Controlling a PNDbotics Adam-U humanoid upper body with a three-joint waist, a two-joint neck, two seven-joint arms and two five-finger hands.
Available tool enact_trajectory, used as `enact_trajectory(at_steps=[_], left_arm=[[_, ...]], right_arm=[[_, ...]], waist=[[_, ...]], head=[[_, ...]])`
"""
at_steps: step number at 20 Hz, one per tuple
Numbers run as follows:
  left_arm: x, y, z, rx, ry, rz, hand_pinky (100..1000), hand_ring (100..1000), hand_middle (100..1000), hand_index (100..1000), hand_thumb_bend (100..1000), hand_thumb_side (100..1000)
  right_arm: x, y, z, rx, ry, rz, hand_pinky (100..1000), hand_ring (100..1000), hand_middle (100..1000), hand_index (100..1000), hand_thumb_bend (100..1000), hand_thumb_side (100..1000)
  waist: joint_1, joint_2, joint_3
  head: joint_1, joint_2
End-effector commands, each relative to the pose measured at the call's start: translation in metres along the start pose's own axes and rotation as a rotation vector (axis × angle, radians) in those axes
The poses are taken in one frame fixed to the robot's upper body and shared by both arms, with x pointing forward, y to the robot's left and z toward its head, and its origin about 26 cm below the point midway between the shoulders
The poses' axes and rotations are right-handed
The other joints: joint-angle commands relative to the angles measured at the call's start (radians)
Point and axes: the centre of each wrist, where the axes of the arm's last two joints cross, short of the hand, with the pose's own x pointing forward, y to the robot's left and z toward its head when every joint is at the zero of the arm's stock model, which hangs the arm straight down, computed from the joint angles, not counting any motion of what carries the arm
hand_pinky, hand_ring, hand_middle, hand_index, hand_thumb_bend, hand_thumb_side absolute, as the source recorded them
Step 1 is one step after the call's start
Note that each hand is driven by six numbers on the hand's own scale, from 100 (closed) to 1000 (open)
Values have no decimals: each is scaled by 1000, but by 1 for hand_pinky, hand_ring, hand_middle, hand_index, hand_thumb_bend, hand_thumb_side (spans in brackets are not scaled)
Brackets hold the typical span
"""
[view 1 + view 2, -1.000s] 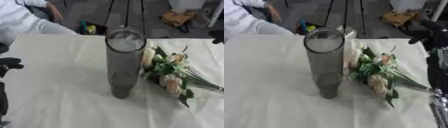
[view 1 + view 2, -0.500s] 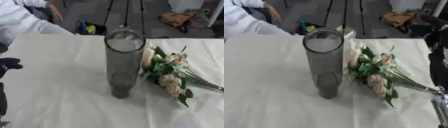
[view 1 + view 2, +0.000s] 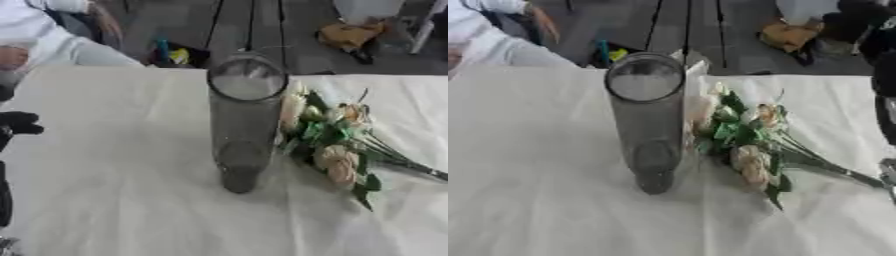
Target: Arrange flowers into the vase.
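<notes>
A tall clear glass vase [image 3: 245,120] stands upright in the middle of the white-clothed table [image 3: 122,200] with nothing in it. A bunch of pale pink and cream flowers [image 3: 331,150] with green leaves lies flat just right of the vase, heads near it, stems [image 3: 833,169] running off to the right. My left hand [image 3: 17,123], black, shows at the left edge of the left eye view, well away from the vase. My right hand [image 3: 857,21] is a dark blurred shape at the upper right of the right eye view, above and beyond the flowers, holding nothing I can see.
My right forearm [image 3: 885,90] runs down the right edge of the right eye view. Beyond the table's far edge are dark tripod legs [image 3: 254,25], a brown bag [image 3: 350,36] and small coloured things [image 3: 171,52] on the floor.
My right hand has risen and drawn back toward the upper right corner, away from the flowers. Vase, flowers and left hand have stayed in place.
</notes>
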Motion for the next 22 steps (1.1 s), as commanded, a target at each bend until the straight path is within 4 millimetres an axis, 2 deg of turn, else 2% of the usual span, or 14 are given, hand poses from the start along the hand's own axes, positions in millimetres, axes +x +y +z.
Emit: enact_trajectory(at_steps=[1, 7, 8, 10, 14, 22], left_arm=[[5, 3, -4, -18, -25, -13, 549, 592, 712, 867, 100, 1000], [5, 2, -4, -22, -24, -9, 548, 592, 712, 867, 100, 1000], [5, 2, -4, -22, -24, -7, 548, 592, 712, 867, 100, 1000], [5, 1, -4, -23, -23, -2, 548, 592, 712, 867, 100, 1000], [5, -1, -4, -23, -24, 7, 548, 592, 712, 867, 100, 1000], [5, -2, -3, -26, -20, 13, 547, 592, 712, 867, 100, 1000]], right_arm=[[2, -16, -7, 116, 3, 122, 798, 846, 677, 876, 590, 1000], [-19, -36, 0, 336, 98, 303, 807, 870, 729, 912, 658, 1000], [-23, -40, 2, 370, 114, 333, 807, 873, 738, 917, 634, 982], [-29, -50, 4, 436, 144, 394, 808, 876, 752, 925, 683, 999], [-40, -71, 7, 561, 203, 514, 821, 887, 782, 948, 726, 917], [-62, -84, 16, 699, 335, 578, 824, 887, 794, 961, 780, 788]], waist=[[-15, -38, -4], [-13, -38, -3], [-13, -38, -2], [-11, -37, 0], [-7, -35, 6], [-7, -32, 9]], head=[[-2, 8], [-6, 9], [-8, 8], [-11, 5], [-19, 0], [-24, -3]])
